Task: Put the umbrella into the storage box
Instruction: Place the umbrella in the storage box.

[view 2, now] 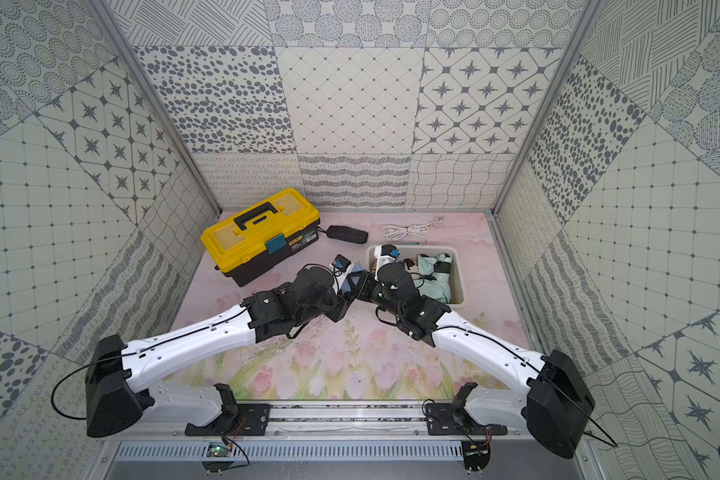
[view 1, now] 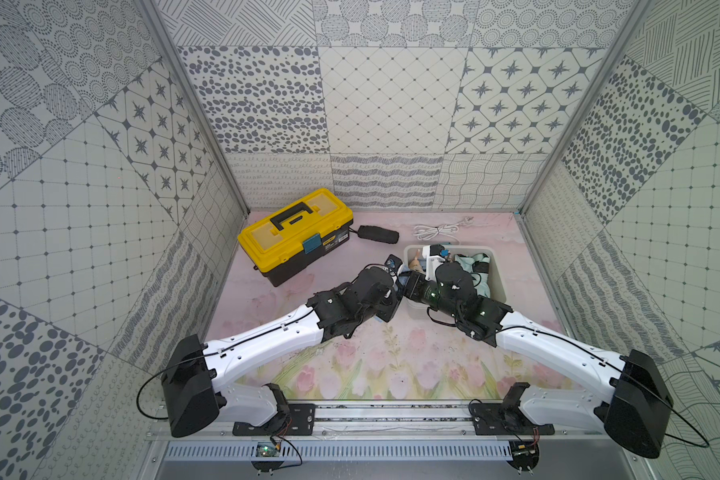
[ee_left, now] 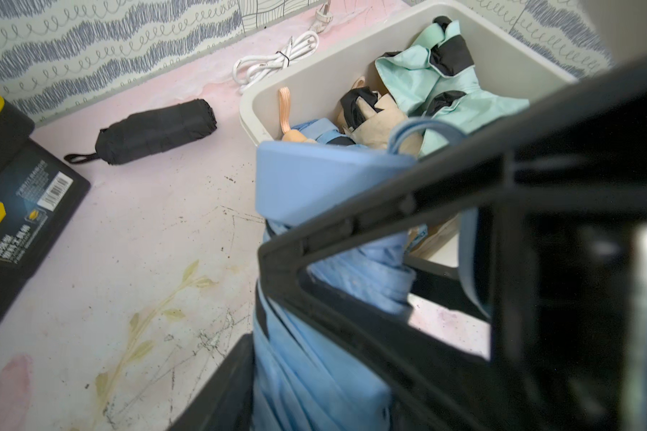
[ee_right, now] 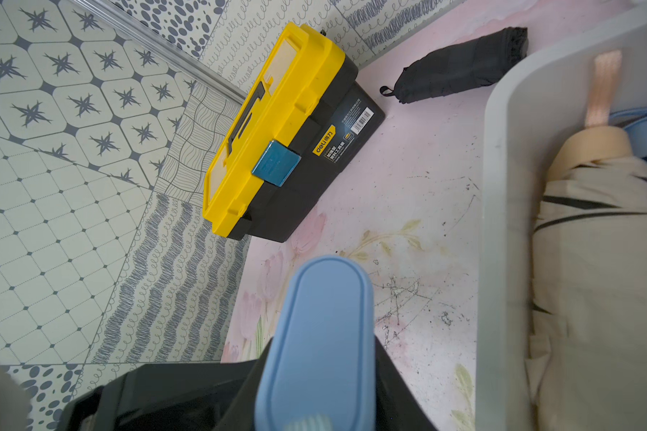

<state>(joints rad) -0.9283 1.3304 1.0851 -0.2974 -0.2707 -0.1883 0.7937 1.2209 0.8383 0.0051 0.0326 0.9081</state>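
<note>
At the near left corner of the storage box (view 1: 499, 277), my two grippers meet around the blue umbrella (ee_left: 352, 268). My right gripper (ee_right: 318, 350) is clamped on it at its flat blue handle, with the black jaws pressed to both sides. My left gripper (ee_left: 299, 373) sits further down on the folded canopy. One finger (ee_left: 225, 392) lies against the fabric and the other is hidden, so I cannot tell whether that grip is tight or loose. The umbrella's handle is near the box's left wall, outside it and over the floral mat (view 1: 350, 365); nothing of it is in the box. Inside the box lie a mint-green umbrella (ee_left: 445, 97) and a beige umbrella (ee_right: 594, 261). Far on the mat, a folded black umbrella (view 1: 378, 234) lies between the yellow-lidded toolbox (view 1: 296, 232) at the far left and a coiled white cable (view 1: 435, 230), apart from both my grippers.
</note>
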